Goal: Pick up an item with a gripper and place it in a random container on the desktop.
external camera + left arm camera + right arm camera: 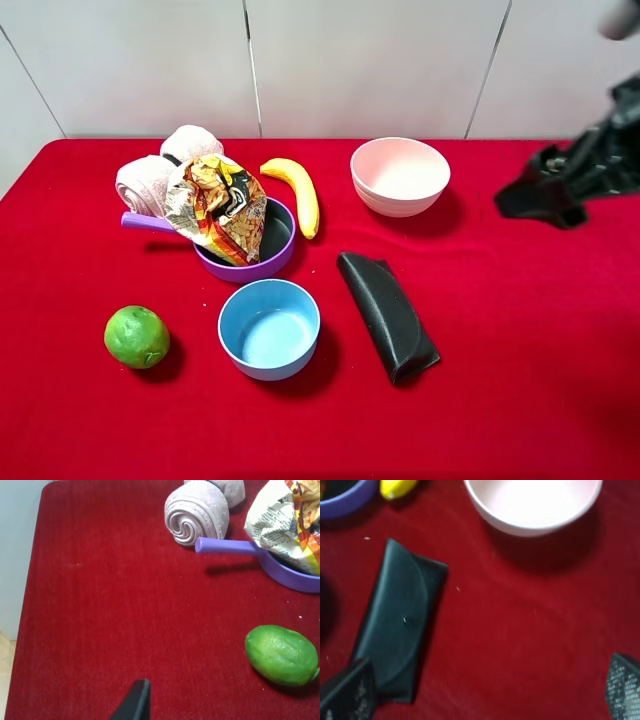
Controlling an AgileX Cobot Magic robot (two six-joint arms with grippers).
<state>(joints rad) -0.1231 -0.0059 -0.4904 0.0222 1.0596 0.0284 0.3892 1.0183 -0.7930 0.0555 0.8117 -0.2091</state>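
The crinkly yellow, orange and red snack bag (218, 205) leans in the purple pan (272, 262), standing tilted over its rim; the left wrist view shows the bag (287, 525) and the pan's handle (227, 545). My right gripper (545, 195) hangs over the red desktop (500, 330) at the far right, well away from the pan. In its wrist view the right gripper (485, 695) is open, its fingers wide apart with nothing held between them. Of my left gripper only one dark fingertip (135, 702) shows, above bare cloth.
Two rolled pink towels (160, 170) lie behind the pan and a banana (297, 192) to its right. A pink bowl (400, 175) stands at the back. A blue bowl (269, 328), a green lime (137, 337) and a black pouch (387, 315) lie nearer the front.
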